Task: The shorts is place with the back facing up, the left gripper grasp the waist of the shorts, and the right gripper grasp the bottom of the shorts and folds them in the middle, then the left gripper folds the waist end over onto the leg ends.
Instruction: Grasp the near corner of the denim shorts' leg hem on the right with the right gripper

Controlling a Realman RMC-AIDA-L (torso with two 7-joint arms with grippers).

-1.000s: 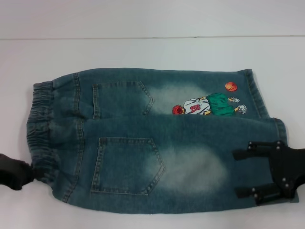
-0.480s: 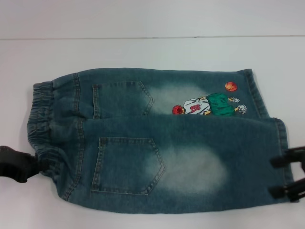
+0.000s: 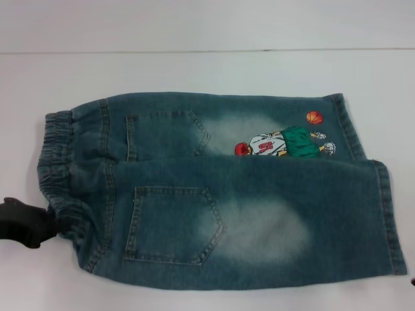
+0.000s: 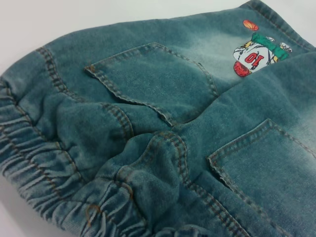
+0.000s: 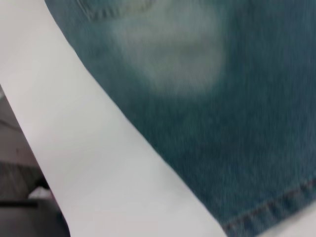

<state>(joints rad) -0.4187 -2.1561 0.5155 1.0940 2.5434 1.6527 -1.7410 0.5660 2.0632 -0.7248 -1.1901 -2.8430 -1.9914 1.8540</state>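
White table (image 3: 194, 71) before pale wall (image 3: 194, 23)

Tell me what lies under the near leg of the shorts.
The near leg overlaps the far leg, covering the lower edge of the cartoon print. Whatever else lies beneath is hidden by denim. The white table shows around the shorts.

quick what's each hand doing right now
Left hand: at the waist of the shorts, gripping the waistband.
Right hand: out of view.
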